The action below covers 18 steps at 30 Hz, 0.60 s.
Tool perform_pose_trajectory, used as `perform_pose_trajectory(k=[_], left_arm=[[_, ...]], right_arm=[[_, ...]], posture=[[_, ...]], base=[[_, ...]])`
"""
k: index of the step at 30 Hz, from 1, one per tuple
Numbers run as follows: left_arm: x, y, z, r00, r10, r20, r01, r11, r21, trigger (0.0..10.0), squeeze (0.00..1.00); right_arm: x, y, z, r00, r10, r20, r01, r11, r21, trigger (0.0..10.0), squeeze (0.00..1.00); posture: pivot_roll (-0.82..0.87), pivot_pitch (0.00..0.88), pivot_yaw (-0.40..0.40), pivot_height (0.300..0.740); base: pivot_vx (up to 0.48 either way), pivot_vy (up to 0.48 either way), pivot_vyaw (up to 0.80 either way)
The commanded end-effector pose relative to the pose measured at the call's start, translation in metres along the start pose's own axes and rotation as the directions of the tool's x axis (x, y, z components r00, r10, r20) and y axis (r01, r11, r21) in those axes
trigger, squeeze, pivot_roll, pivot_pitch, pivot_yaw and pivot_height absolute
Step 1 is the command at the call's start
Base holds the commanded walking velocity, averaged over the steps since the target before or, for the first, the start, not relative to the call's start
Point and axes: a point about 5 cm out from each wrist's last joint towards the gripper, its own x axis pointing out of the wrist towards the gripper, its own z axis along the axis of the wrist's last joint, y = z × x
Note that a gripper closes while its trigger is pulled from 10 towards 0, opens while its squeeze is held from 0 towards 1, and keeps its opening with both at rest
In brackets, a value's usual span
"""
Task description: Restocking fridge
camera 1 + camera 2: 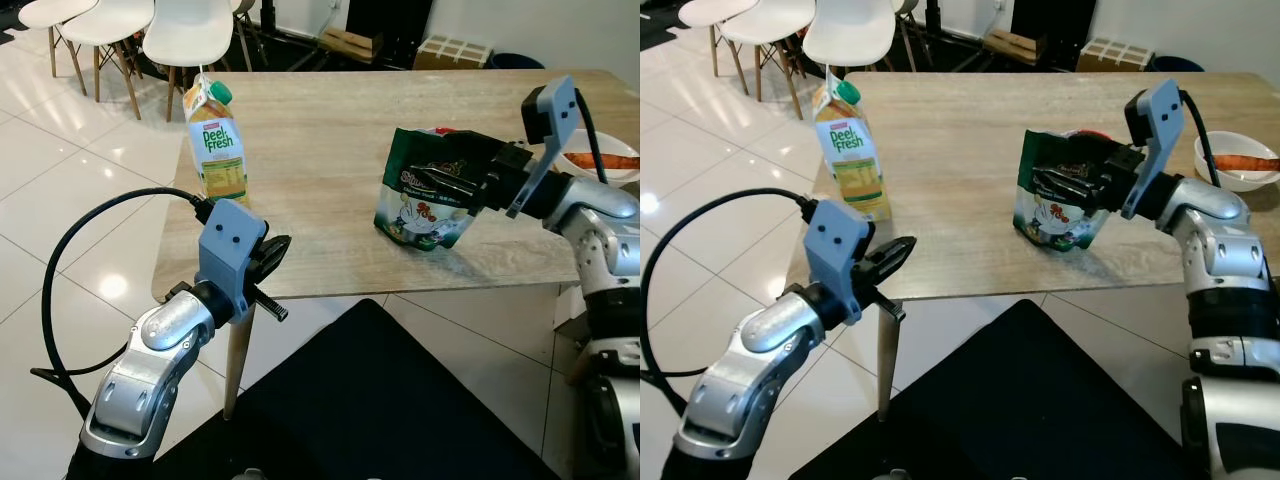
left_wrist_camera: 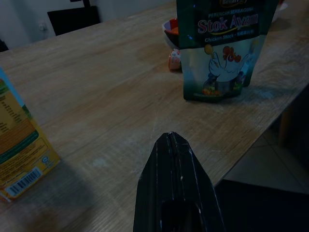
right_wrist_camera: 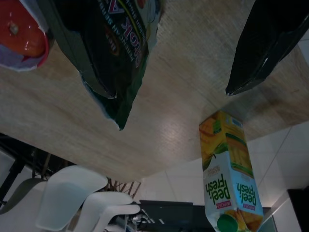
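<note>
A: Where does the restocking stand?

B: Nothing has left the table (image 1: 330,150) yet. The stock pouch (image 1: 425,195) stands upright near the front edge, and the right gripper (image 1: 1092,180) is at its upper part. In the right wrist view one finger (image 3: 270,43) sits well clear of the pouch, so the fingers are spread wide, not clamped on it.

A: And the other arm?

B: The left gripper (image 1: 272,258) hangs just past the table's front left corner, fingers pressed together on nothing. The juice carton (image 1: 215,140) stands upright behind it, near the left edge.

A: What could go wrong?

B: The pouch is soft. Pinched only at its floppy top, it would likely fold and slip out, or tip forward off the edge when lifted. A push from one finger before the other closes could topple it too. There is also a bowl (image 1: 1232,162) with something orange in it close to the right arm; a wide swing of the elbow could knock it.
</note>
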Motion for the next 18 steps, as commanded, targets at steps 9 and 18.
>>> perform_pose_trajectory(k=[9,18], left_arm=[[-0.004,0.005,-0.004,1.0,0.012,-0.019,-0.012,1.0,0.002,10.0,0.0],[-0.005,0.003,-0.004,1.0,0.003,-0.017,-0.003,1.0,-0.009,10.0,0.0]], right_arm=[[0.02,-0.01,0.014,0.998,0.022,0.054,-0.022,1.0,-0.003,10.0,0.0],[0.017,-0.023,0.014,0.995,-0.003,-0.101,-0.009,0.993,-0.117,10.0,0.0]], posture=[[-0.01,0.124,-0.049,0.74],[-0.02,0.113,-0.054,0.74]], base=[[0.0,0.0,0.0],[0.0,0.0,0.0]])
